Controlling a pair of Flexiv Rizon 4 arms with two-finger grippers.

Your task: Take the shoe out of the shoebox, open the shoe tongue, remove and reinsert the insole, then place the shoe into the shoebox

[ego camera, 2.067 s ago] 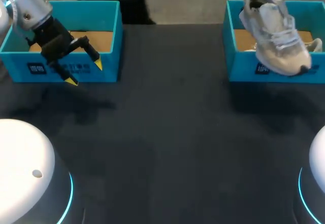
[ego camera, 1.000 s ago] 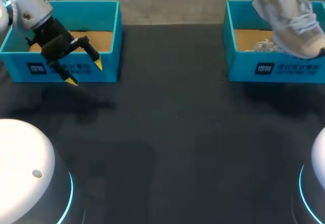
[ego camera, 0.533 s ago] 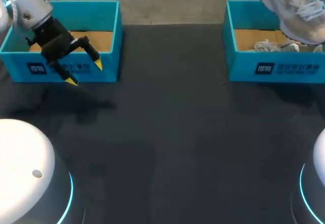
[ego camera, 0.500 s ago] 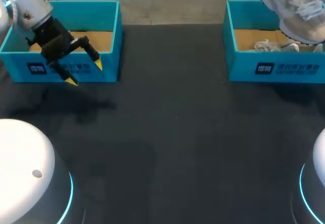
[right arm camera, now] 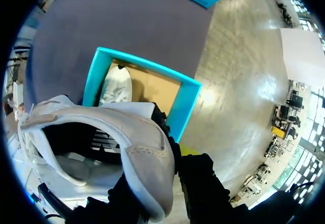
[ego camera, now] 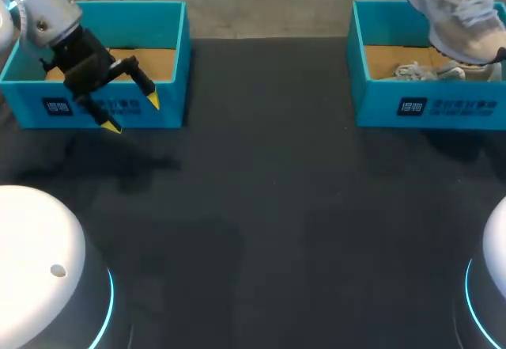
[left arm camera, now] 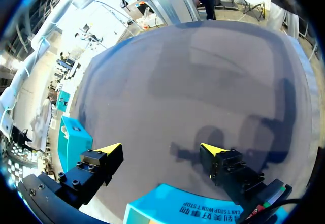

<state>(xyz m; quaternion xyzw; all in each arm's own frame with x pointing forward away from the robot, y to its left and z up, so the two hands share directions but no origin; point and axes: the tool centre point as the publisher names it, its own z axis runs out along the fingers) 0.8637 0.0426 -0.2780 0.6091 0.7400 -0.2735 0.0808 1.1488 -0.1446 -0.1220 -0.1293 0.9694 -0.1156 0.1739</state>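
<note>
The shoe (ego camera: 458, 17) hangs above the far edge of the shoebox (ego camera: 427, 108), our right hand (right arm camera: 171, 158) closed on its heel collar. So narrow a grip may slip, dropping it onto the second shoe (ego camera: 419, 70) inside. Our left hand (ego camera: 131, 114), well apart, stands open.

The right shoebox (ego camera: 371, 104) is coloured turquoise, with a brown floor and a dark label printed in white on its front. Above it the raised sneaker (ego camera: 462, 13) is seen in off-white with white laces; inside it the second sneaker (ego camera: 427, 70) is pale grey. The left shoebox (ego camera: 134, 24), well apart from it, is coloured alike. The table (ego camera: 261, 206) is dark grey. The left gripper (ego camera: 132, 113) is black, tipped in yellow.
</note>
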